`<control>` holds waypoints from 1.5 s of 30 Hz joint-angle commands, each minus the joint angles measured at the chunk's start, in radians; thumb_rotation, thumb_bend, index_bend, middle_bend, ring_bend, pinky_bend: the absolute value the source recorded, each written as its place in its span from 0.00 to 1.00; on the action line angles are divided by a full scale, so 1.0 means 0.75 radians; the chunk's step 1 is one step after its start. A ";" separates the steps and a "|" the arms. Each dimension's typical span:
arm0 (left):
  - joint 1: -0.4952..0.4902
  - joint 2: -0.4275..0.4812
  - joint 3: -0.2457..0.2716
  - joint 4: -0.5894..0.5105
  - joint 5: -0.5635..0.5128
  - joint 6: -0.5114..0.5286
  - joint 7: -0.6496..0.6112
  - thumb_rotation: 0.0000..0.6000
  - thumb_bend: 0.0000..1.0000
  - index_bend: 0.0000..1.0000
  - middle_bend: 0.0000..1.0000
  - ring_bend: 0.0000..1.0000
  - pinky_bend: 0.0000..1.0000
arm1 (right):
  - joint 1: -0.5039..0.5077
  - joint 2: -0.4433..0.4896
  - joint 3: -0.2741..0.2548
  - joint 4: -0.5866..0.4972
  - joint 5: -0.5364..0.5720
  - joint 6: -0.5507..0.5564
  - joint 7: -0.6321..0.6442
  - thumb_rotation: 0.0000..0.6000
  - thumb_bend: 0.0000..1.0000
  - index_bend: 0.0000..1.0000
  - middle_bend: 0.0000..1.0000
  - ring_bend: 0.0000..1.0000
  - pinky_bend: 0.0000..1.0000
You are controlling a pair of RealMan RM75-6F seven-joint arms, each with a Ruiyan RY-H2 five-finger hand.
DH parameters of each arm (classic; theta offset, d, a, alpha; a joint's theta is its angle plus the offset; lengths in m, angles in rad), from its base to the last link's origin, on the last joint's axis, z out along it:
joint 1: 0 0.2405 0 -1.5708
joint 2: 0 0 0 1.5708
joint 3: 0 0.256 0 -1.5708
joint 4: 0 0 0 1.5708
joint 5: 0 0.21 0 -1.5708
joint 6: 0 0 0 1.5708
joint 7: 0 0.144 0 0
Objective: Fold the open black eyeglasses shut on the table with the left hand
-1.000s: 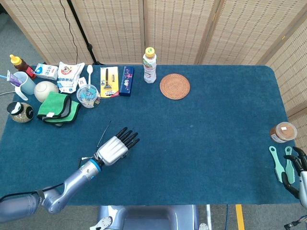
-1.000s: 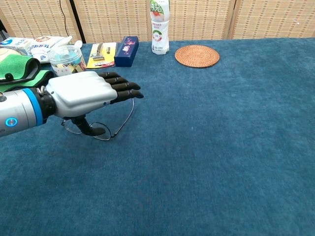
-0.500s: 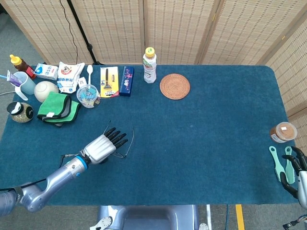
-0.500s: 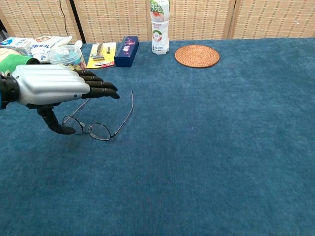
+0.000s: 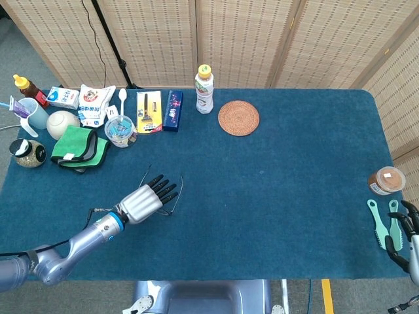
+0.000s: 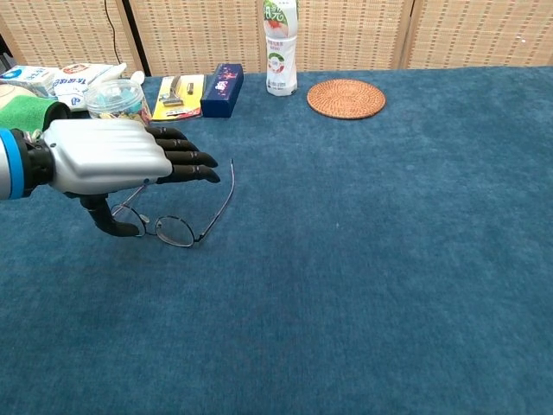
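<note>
The black thin-framed eyeglasses [image 6: 179, 230] lie open on the blue table [image 6: 363, 242], lenses near me and both temples pointing away; one temple [image 6: 224, 192] shows in full. My left hand [image 6: 108, 157] hovers flat just above their left half, fingers stretched out and apart, thumb pointing down beside the left lens. It holds nothing. In the head view the left hand [image 5: 142, 202] covers most of the eyeglasses [image 5: 174, 199]. My right hand [image 5: 410, 230] shows only at the table's far right edge, and its grasp is unclear.
Along the back left stand a drink bottle [image 5: 204, 89], a blue box [image 5: 173, 110], a yellow package [image 5: 149, 111], a cup of clips [image 5: 121, 131] and a green cloth [image 5: 80, 148]. A woven coaster [image 5: 238, 118] lies mid-back. A jar [image 5: 386, 180] and green-handled tools [image 5: 380, 223] sit far right.
My left hand pulled back to the left over the eyeglasses, then drifted slightly right again. The eyeglasses have stayed in place and open.
</note>
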 commanded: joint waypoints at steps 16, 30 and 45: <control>-0.117 -0.116 0.040 0.117 -0.167 -0.072 0.167 0.93 0.24 0.04 0.00 0.00 0.00 | -0.014 0.006 0.005 -0.007 0.007 0.012 -0.001 1.00 0.43 0.30 0.15 0.27 0.42; -0.139 -0.186 0.074 0.164 -0.188 -0.015 0.192 0.92 0.24 0.13 0.00 0.00 0.00 | -0.028 0.010 0.006 -0.004 0.011 0.024 0.017 1.00 0.43 0.30 0.14 0.27 0.42; -0.134 -0.214 0.105 0.179 -0.173 0.057 0.191 0.93 0.24 0.32 0.00 0.00 0.00 | -0.032 0.008 0.009 0.002 0.011 0.026 0.023 1.00 0.43 0.30 0.14 0.27 0.42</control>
